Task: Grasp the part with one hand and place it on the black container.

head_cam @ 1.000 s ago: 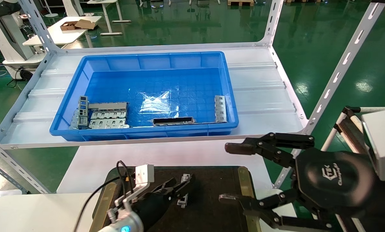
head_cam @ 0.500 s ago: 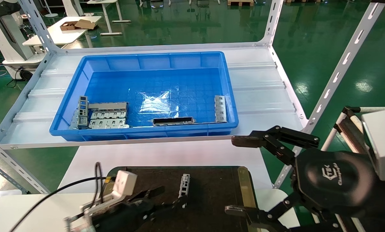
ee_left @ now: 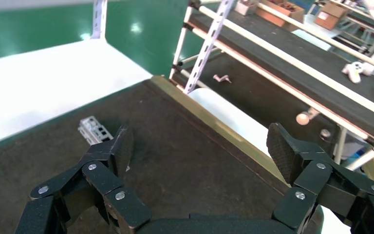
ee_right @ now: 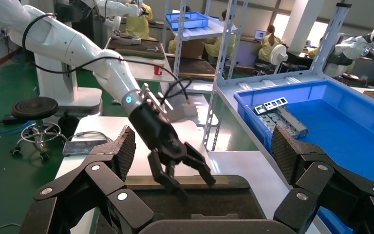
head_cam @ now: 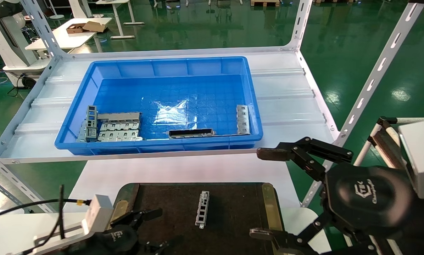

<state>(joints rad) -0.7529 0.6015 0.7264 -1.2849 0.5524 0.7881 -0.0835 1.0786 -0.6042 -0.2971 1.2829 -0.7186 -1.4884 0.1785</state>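
1. My left gripper [head_cam: 146, 230] hangs empty at the near left corner of the black container [head_cam: 240, 212], fingers spread apart.
2. The part [head_cam: 202, 209] lies flat mid-tray, touching nothing else.
3. My right gripper [head_cam: 268, 193], also spread, hovers beside the tray's right edge.
4. Risk: a low sweep by either arm could knock the loose part askew.
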